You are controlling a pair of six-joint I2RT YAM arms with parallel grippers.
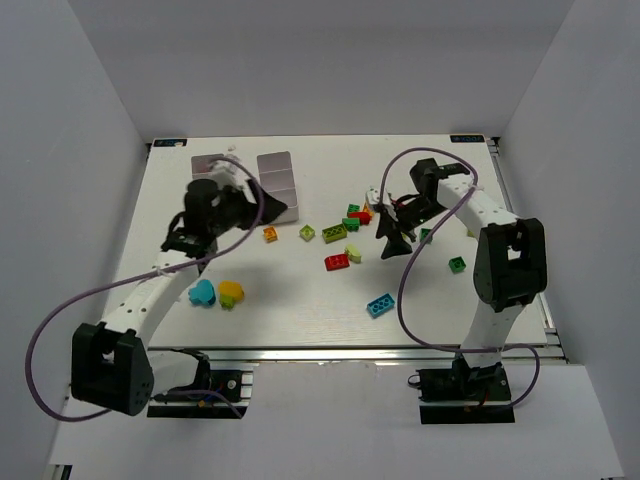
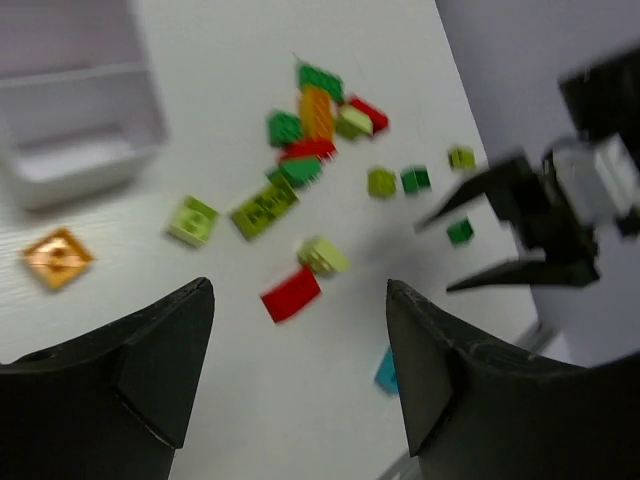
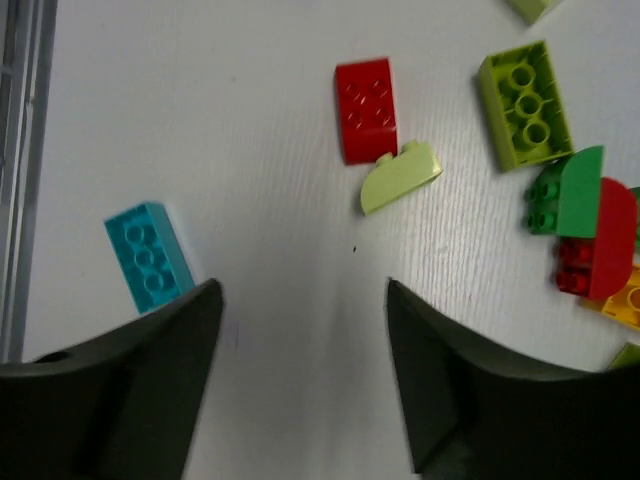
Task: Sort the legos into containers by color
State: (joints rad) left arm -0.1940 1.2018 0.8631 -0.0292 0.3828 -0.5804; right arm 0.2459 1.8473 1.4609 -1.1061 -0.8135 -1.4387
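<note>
My left gripper [image 2: 300, 290] gapes empty beside the trays [image 1: 276, 157], free to fetch, while my right gripper [image 3: 300, 290] hangs open and empty over the legos [image 1: 334, 233] strewn right of them, lining up the red brick [image 3: 365, 108]

Two white trays [image 1: 277, 170] are located at the far left of the table [image 1: 300, 325]. The left gripper [image 1: 272, 207] is positioned just beside the right-hand tray. The right gripper [image 1: 395, 242] is suspended above the legos [image 1: 337, 262] scattered at centre. A cyan brick [image 1: 380, 305] is set apart, nearer the front edge.
</note>
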